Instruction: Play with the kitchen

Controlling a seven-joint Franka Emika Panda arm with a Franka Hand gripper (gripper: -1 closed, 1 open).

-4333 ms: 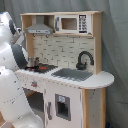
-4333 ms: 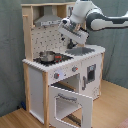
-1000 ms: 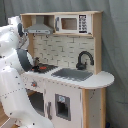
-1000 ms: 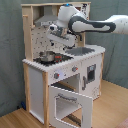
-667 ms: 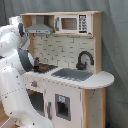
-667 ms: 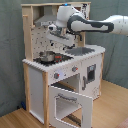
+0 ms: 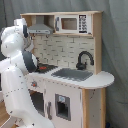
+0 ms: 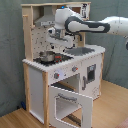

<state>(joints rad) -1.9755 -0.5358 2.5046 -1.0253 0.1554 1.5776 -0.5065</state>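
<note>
Wooden kitchen (image 8: 60,65): oven door (image 8: 70,105) is swung open at 6 o'clock.
Gripper (image 8: 56,37): held above the stove (image 8: 50,57); fingers open.

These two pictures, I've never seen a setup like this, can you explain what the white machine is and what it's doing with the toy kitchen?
The white machine is a single robot arm with many joints. Both pictures come from cameras standing off the arm. In the first exterior view the arm fills the first exterior view's left, close to the camera. The second exterior view shows the kitchen from its other side, with the arm reaching in over the stove. A small pot sits on the stove, and a sink with a black faucet lies beside it. The oven door hangs open. Nothing is held.
</note>
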